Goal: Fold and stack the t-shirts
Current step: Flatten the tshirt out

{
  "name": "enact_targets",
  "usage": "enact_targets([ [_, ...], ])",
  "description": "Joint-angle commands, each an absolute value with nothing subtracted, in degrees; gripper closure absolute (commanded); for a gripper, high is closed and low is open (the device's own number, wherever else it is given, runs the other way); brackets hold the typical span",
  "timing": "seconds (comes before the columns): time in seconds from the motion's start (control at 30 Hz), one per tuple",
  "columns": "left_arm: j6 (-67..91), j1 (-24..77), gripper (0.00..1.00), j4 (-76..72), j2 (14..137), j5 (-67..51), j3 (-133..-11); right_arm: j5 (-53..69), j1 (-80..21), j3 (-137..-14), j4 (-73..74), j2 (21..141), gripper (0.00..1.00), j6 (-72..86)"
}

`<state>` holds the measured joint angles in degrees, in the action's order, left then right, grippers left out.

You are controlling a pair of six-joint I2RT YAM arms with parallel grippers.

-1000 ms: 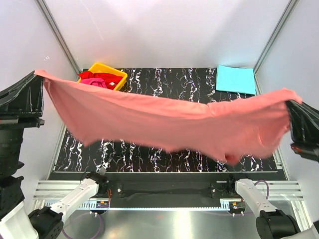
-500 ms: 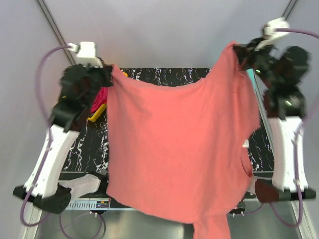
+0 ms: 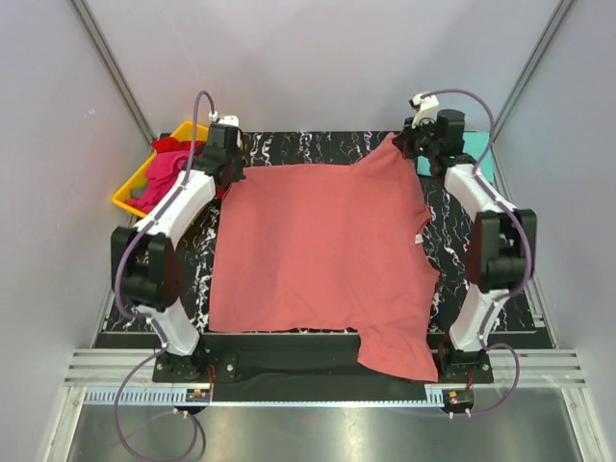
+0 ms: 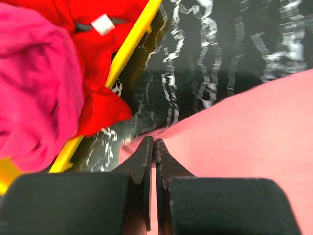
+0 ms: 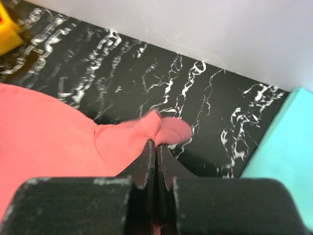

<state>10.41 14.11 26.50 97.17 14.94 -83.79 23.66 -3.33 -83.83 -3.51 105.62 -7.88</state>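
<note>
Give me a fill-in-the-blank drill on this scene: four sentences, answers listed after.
1. The t-shirt held up by both grippers is ____ in colour.
2. The magenta t-shirt and red t-shirt lie heaped in the ____ tray.
3. The left gripper and right gripper have their jaws ____ on the held shirt's far corners.
4. The turquoise t-shirt lies on the ____ arm's side.

Answers: salmon-pink; yellow; shut; right

The salmon-pink t-shirt [image 3: 318, 250], aloft before, is now lower but still held up.
</note>
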Motion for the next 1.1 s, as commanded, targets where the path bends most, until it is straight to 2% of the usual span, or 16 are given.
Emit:
enact_targets([
  [0.0,8.88,11.69,1.00,20.66,101.50,10.03,-90.43,24.70,-3.25,-93.13,-11.69,114.06,1.00,-9.58],
  [0.27,3.70,8.53,1.00,19.25,111.79,6.94,-101.76,25.31,-3.34,-108.89,-6.60,128.48,1.00,-11.07],
  [0.67,2.82,6.59,1.00,18.72,116.63,7.29,-105.55,24.52,-3.25,-126.73,-2.46,138.95,1.00,-15.55],
  [0.93,-1.13,5.98,1.00,17.58,117.60,6.86,-105.65,25.49,-3.34,-127.62,-1.41,139.41,1.00,-15.03],
  [1.07,-2.98,5.98,1.00,16.35,116.46,4.22,-104.33,19.88,-3.34,-117.01,-2.72,132.64,1.00,-15.03],
])
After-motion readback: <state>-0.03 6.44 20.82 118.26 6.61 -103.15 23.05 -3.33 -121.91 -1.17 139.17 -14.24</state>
